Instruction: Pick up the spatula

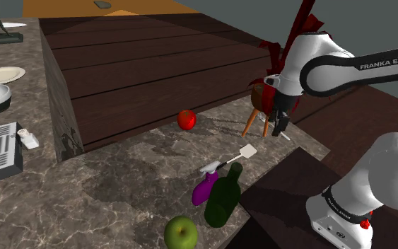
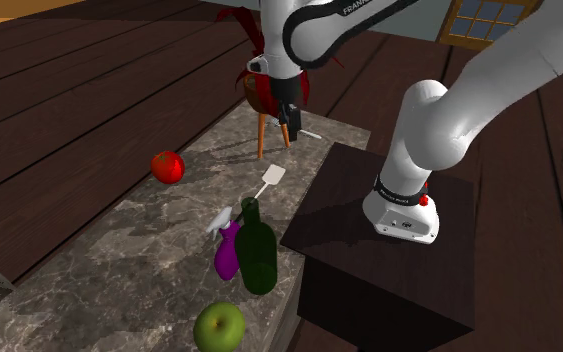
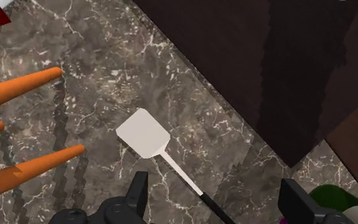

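The spatula (image 3: 147, 135) is lying flat on the marbled tabletop (image 3: 95, 51). It is looking light, thin and stiff, so the slim handle just behind the blade is probably offering the best hold. The pincer (image 3: 217, 191) is hanging wide open above it, touching nothing.

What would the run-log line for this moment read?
phase: pre-grasp | jaws: open, empty | spatula: flat on marble counter, unheld | beside handle: green bottle, purple spray bottle
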You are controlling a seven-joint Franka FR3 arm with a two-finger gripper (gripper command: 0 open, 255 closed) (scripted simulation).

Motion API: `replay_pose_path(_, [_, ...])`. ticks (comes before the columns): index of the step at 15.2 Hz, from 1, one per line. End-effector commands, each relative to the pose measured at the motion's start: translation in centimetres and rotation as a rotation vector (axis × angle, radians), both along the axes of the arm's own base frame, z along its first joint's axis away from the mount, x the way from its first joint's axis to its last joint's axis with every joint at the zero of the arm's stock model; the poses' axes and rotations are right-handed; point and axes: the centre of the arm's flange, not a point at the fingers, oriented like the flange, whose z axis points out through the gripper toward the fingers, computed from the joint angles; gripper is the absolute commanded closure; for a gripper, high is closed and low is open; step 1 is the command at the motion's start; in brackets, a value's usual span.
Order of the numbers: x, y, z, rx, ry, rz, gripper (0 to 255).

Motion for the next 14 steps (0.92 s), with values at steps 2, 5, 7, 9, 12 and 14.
replay_pose_path(2, [1.4, 1.2, -3.5, 0.01, -0.03, 0.147, 0])
replay_pose_path(5, [2.5, 2.6, -6.9, 0.019, -0.055, 0.288, 0])
replay_pose_path(7, [3.2, 3.7, -9.1, 0.025, -0.072, 0.382, 0])
replay_pose_path(9, [3.8, 4.8, -11.3, 0.031, -0.089, 0.477, 0])
replay_pose_path(12, [4.6, 6.7, -14.6, 0.041, -0.114, 0.618, 0])
replay_pose_path(14, [5.1, 8.0, -16.8, 0.047, -0.131, 0.712, 0])
